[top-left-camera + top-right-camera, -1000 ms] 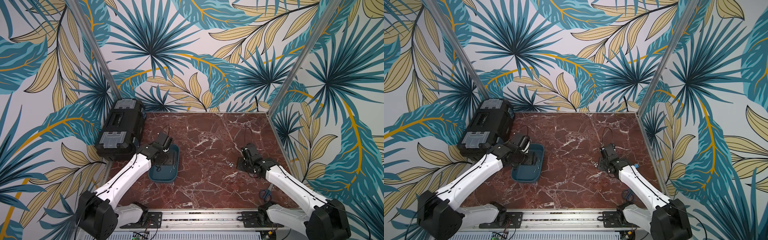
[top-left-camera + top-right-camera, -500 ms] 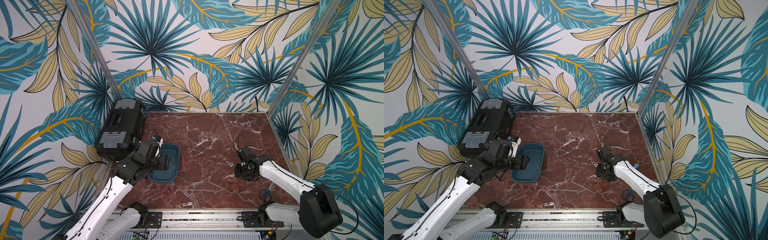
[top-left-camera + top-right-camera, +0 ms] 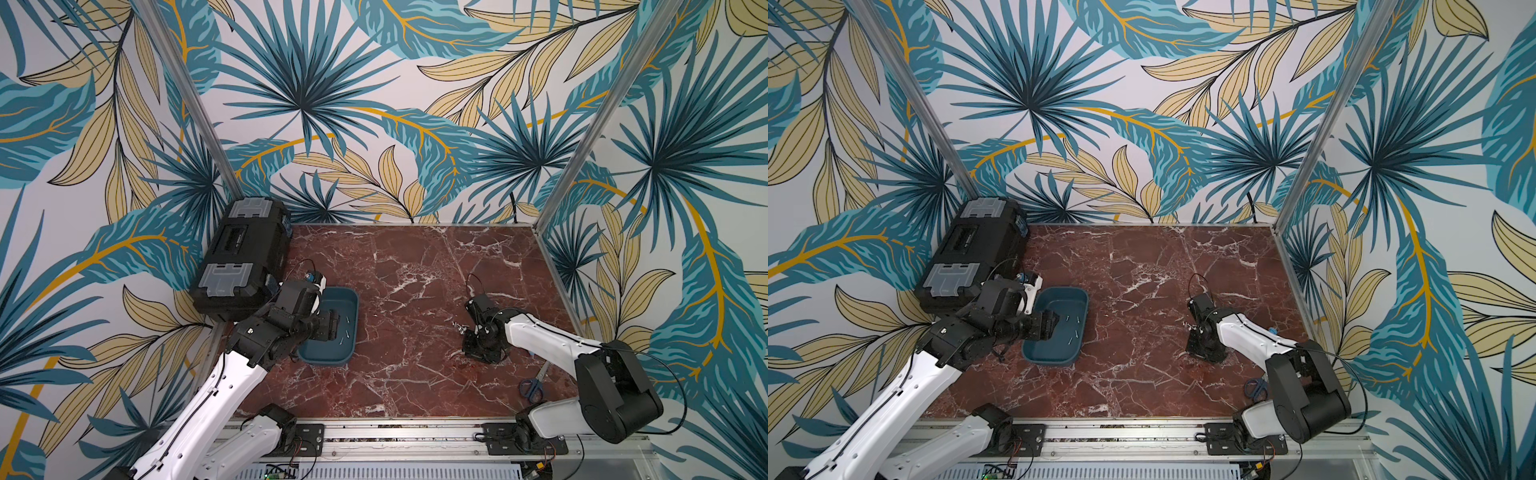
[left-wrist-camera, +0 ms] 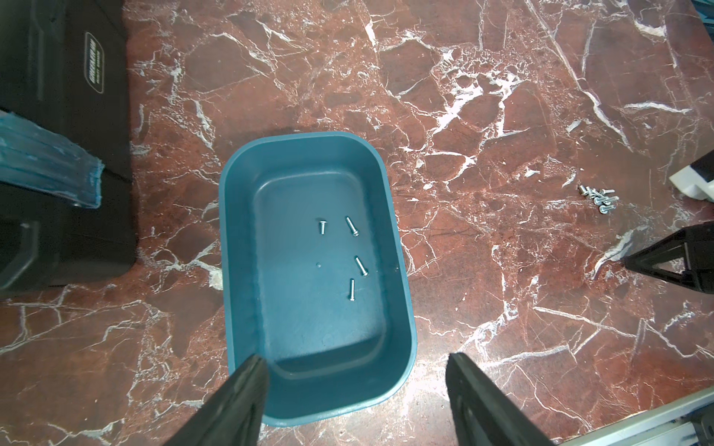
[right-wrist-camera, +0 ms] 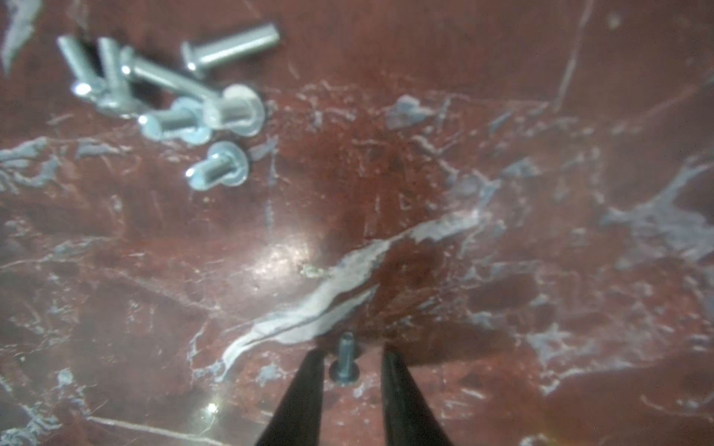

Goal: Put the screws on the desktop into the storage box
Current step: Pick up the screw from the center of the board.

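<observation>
While the left pincer (image 4: 353,359) gapes above the storage box (image 4: 237,270), the right pincer (image 5: 351,353), open, straddles a screw (image 5: 344,365) (toolbox label (image 4: 94,61) illegible).

Flat desktop (image 3: 415,374): reddish-brown marble pattern, white veins. Shallow plastic storage box (image 4: 241,270): dark teal-blue. Tiny metal screws (image 5: 232,43): silvery. Large toolbox (image 3: 245,249): black, grey latches. Small scissors (image 3: 532,387): blue handles. Enclosure walls (image 3: 374,124): teal-and-tan leaf print.
</observation>
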`<state>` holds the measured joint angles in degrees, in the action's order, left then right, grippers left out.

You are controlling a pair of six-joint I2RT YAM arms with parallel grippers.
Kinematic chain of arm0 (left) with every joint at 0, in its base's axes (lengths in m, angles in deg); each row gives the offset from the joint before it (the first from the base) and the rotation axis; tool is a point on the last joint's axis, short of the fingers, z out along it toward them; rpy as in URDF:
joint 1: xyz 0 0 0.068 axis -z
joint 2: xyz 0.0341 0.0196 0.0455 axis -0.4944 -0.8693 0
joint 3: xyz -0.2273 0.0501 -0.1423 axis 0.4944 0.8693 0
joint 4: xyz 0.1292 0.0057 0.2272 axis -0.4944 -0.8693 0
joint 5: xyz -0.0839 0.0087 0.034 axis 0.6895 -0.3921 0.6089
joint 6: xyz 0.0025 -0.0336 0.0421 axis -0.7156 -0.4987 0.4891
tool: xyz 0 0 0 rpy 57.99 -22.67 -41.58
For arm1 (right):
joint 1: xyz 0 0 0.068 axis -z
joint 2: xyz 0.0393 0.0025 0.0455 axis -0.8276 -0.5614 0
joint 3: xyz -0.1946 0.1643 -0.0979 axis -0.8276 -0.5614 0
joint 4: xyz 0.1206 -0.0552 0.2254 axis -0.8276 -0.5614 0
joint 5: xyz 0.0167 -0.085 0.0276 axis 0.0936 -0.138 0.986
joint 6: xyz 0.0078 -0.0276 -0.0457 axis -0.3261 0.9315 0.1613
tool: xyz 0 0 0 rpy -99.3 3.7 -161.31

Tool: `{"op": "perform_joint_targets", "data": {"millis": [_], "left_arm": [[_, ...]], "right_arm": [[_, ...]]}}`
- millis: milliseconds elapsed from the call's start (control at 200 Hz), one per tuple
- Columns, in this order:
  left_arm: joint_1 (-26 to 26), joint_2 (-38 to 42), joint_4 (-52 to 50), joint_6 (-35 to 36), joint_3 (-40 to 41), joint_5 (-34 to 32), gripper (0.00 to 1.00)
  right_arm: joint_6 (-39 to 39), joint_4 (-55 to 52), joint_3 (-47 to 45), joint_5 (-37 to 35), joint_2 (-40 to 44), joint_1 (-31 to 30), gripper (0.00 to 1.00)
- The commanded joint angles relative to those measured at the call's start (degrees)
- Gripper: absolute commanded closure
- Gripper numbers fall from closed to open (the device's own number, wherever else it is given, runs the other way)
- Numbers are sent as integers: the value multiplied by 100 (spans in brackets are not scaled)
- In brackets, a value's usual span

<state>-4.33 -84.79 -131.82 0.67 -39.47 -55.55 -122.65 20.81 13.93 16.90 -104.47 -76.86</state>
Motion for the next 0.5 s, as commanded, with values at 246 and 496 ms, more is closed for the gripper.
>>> {"op": "perform_joint_targets", "data": {"millis": [246,496], "left_arm": [[-1,1,78,38,154,-103,22],[-2,3,60,33,147,-124,22]], "right_arm": [[-17,53,40,-48,-250,-96,81],[27,37,100,-125,-212,-102,95]]}}
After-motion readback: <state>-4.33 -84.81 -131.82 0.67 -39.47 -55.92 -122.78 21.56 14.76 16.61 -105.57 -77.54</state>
